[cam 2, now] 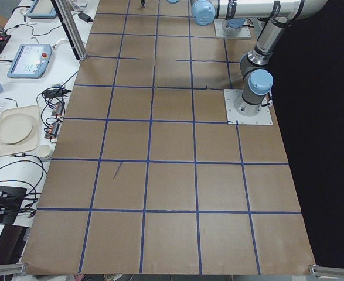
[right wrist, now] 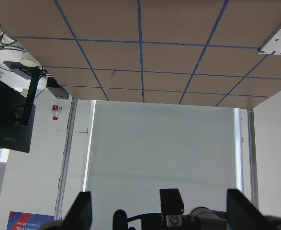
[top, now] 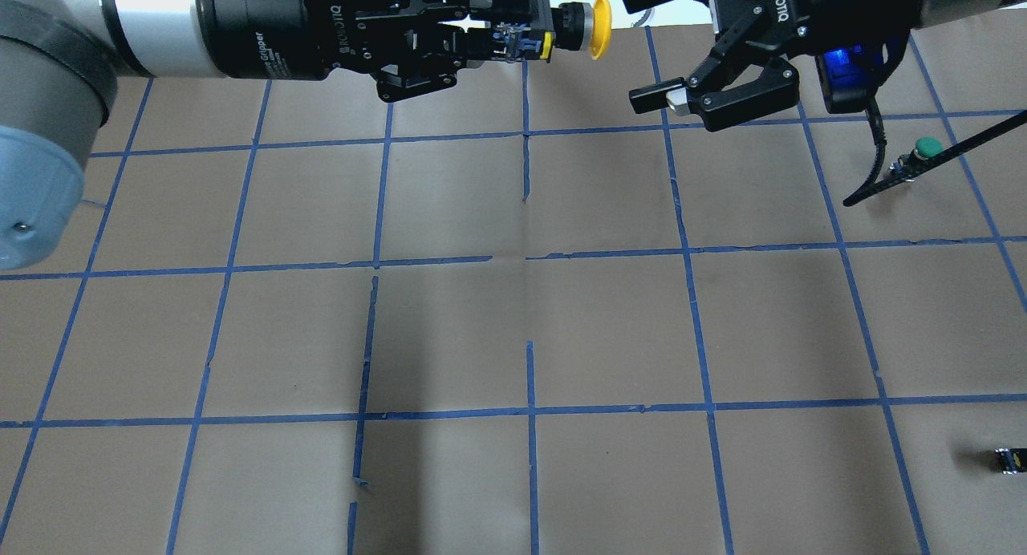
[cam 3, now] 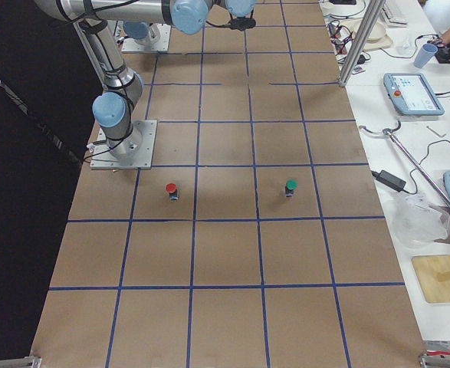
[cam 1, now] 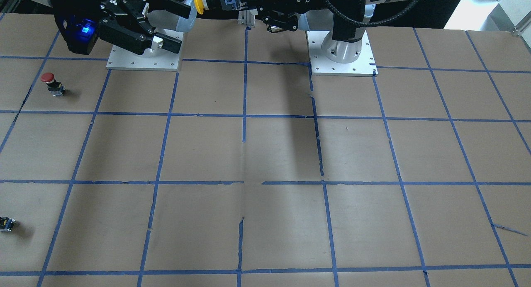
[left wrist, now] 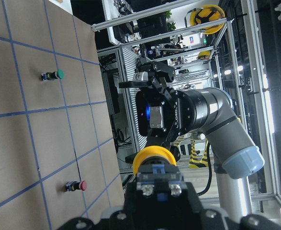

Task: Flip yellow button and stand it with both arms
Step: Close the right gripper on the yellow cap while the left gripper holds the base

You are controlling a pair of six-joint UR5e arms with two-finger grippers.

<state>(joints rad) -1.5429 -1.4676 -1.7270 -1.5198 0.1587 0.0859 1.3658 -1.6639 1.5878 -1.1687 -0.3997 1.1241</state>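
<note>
My left gripper (top: 499,42) is held high at the table's far side and is shut on the black-and-silver body of the yellow button (top: 598,27). The button lies sideways in the air, its yellow cap pointing at my right gripper (top: 647,50). The right gripper is open and empty, its jaws spread wide just past the cap, not touching it. In the front-facing view the yellow button's cap (cam 1: 198,0) sits next to the open right gripper (cam 1: 178,26). The left wrist view shows the yellow button (left wrist: 153,157) in front of the left gripper (left wrist: 158,191), facing the right gripper (left wrist: 147,79).
A red-capped button (cam 1: 49,80) stands on the table on the robot's right side. A green-capped button (top: 925,147) stands further out on that side. The red-capped button's dark body shows at the top view's right edge. The arm base plates (cam 1: 342,54) are bolted to the table.
</note>
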